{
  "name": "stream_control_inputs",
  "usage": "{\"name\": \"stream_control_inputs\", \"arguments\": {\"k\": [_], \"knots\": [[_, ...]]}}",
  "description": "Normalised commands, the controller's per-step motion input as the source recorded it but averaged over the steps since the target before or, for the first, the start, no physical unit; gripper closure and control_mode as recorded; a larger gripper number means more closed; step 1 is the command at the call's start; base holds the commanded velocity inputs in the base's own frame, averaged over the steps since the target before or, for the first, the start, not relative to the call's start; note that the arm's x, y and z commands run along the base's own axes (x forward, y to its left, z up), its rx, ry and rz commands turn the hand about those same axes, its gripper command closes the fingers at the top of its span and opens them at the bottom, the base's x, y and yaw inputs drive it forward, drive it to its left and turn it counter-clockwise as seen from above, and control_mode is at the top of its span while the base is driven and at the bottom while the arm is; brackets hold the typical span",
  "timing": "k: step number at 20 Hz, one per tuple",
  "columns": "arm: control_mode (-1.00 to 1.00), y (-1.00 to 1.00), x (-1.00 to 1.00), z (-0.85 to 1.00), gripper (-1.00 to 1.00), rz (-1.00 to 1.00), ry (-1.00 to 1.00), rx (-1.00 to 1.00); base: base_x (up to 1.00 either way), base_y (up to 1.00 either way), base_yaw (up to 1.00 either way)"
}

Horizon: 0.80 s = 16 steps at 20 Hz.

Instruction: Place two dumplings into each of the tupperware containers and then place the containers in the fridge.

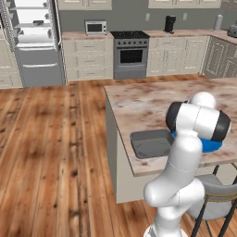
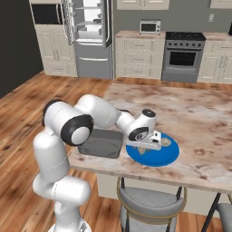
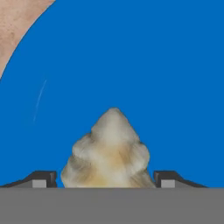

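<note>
The gripper is down over the blue plate, its two fingertips standing apart on either side of a dumpling that lies on the plate between them; whether the tips touch it cannot be told, and the jaws look wide with no firm hold showing. In the right base view the hand hangs low over the blue plate, which sits near the front edge of the marble island counter, with another dumpling showing on the plate just beside the hand. A dark grey container sits on the counter at its front left corner, just beside the plate. In the left base view the container lies near the counter's front edge. The fridge stands open against the far wall, well apart from the island.
</note>
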Motion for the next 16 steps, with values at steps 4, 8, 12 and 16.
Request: {"name": "stream_control_inputs", "arguments": {"k": [4,8,12,16], "knots": [[-1.0,0.0,0.0,-0.17,1.0,0.0,0.05,0.0,0.0,0.0,0.0],[-1.0,0.0,-0.02,0.04,1.0,0.0,0.01,0.0,0.0,0.0,0.0],[-1.0,0.22,-0.19,0.57,1.0,0.0,0.07,0.0,0.0,0.0,0.0],[-1.0,0.48,-0.27,0.7,1.0,0.0,0.09,0.0,0.0,0.0,0.0]]}}
